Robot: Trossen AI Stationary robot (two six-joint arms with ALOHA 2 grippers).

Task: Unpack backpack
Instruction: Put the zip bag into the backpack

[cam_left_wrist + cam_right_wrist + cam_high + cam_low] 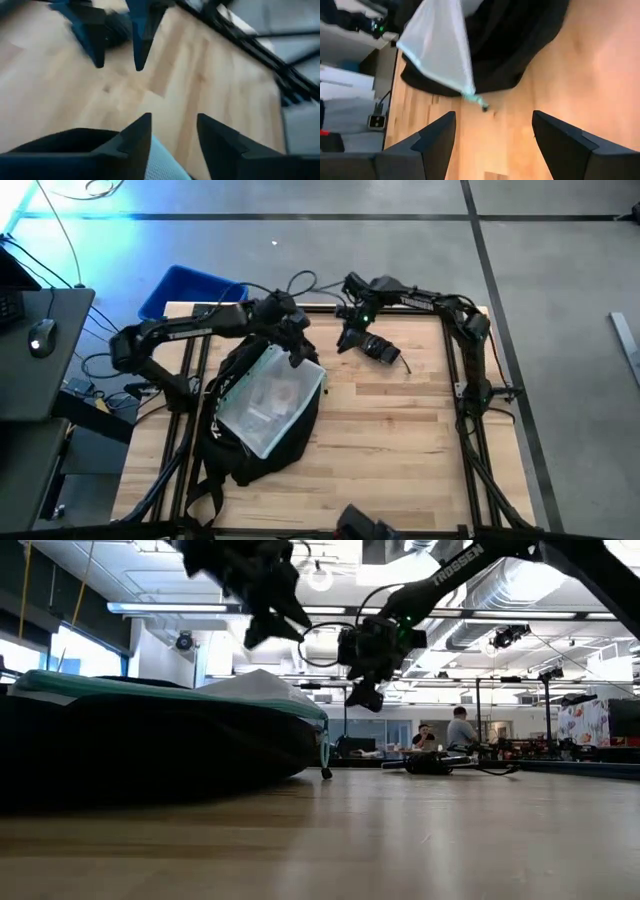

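The left gripper point(297, 343) hovers open and empty above the far edge of the backpack point(235, 455), which lies flat on the table point(400, 450) with a clear pouch point(265, 398) showing in its mouth. To lift that pouch cleanly, it should probably descend onto a free corner and pinch only plastic, not fabric. The right gripper point(347, 340), open and empty, hangs just beside it.

The large black soft-fabric backpack point(262, 442) is seen as matt cloth. Just below the left tool point(300, 352), a translucent whitish pouch point(268, 398) with a pale green edge is shown lying in the opened pack, its skin slightly glossy like thin plastic. The pale planked wooden worktop point(400, 440) is finished smooth, with a soft sheen. Both tools, the right tool point(345, 340) included, appear in dark matt plastic or metal.
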